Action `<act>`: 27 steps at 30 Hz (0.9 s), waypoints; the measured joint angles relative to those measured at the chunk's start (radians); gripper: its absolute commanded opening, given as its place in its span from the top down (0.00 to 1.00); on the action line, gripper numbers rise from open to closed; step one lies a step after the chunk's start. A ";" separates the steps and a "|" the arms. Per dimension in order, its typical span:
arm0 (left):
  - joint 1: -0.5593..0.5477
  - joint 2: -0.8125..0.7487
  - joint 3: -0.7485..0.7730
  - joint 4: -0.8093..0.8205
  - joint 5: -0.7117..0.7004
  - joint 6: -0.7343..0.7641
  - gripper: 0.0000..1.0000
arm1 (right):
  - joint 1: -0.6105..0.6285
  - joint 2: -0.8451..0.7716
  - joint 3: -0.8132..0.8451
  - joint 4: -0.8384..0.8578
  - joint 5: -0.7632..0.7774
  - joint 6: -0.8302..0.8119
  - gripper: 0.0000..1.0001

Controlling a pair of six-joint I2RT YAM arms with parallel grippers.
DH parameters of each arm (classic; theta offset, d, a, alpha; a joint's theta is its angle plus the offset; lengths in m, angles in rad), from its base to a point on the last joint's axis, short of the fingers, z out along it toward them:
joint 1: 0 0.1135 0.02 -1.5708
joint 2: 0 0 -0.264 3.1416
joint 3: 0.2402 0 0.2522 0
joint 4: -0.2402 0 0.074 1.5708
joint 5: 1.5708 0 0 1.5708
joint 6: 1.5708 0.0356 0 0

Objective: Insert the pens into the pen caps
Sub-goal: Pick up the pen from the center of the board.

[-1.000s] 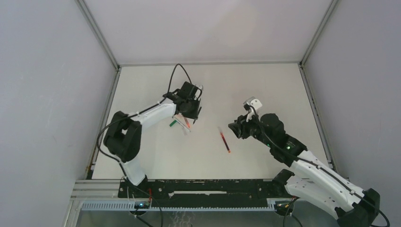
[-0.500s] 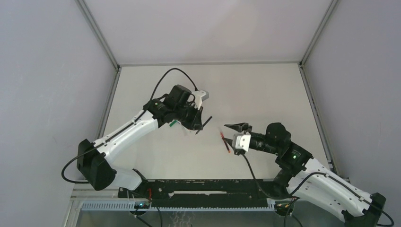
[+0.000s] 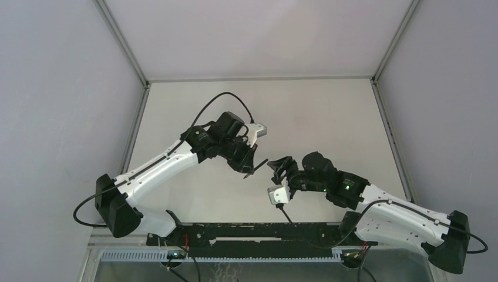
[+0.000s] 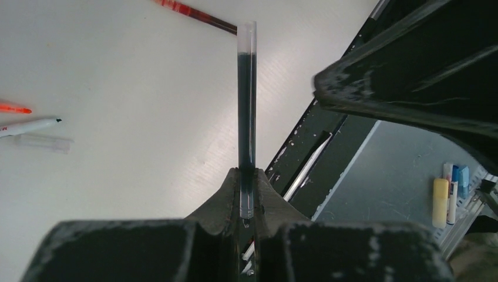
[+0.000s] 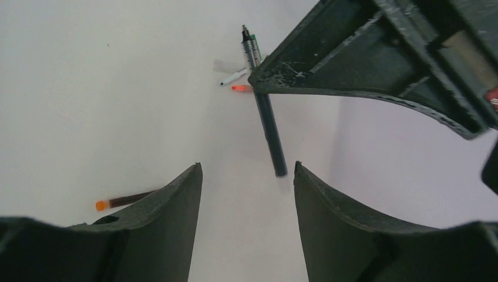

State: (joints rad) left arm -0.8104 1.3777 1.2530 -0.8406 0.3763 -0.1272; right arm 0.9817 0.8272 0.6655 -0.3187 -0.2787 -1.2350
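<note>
**Status: black pen held by left hand, right hand spread**

1. Left hand: pressed together on the black pen. The fingers pinch one end of the barrel. The rest of the pen projects straight out from the fingertips, clear of the surface.

2. Right hand: spread wide and holding nothing. It faces the left hand near the middle of the surface. In the right wrist view, the free end of the black pen points toward the gap between the two fingers and touches neither of them.

3. Red pen: lies flat on the surface below the right hand. It has an orange end, and one finger partly hides it.

4. Remaining items: a white-barrelled pen, a clear cap and an orange-red tip lie close together on the surface. They are well apart from both hands. A green item lies in the same cluster; the views do not show whether it is a pen or a cap.
</note>
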 measured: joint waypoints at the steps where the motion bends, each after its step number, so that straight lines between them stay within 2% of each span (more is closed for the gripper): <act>1: -0.003 0.000 0.006 0.000 0.004 0.000 0.95 | 0.005 0.013 0.002 0.001 0.011 -0.005 0.36; 15: -0.023 0.003 0.036 -0.019 0.029 0.006 0.95 | 0.073 0.216 0.051 0.083 0.192 -0.062 0.42; 21: -0.025 0.011 0.036 -0.034 0.039 0.008 0.96 | 0.074 0.235 0.052 0.109 0.218 -0.080 0.60; 27: -0.026 0.014 0.036 -0.039 0.048 0.014 0.96 | 0.075 0.257 0.052 0.129 0.217 -0.085 0.67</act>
State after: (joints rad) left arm -0.8360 1.3922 1.2888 -0.8795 0.4244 -0.1131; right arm 1.0565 1.0847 0.7174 -0.1894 -0.0612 -1.3205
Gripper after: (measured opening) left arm 0.111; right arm 0.359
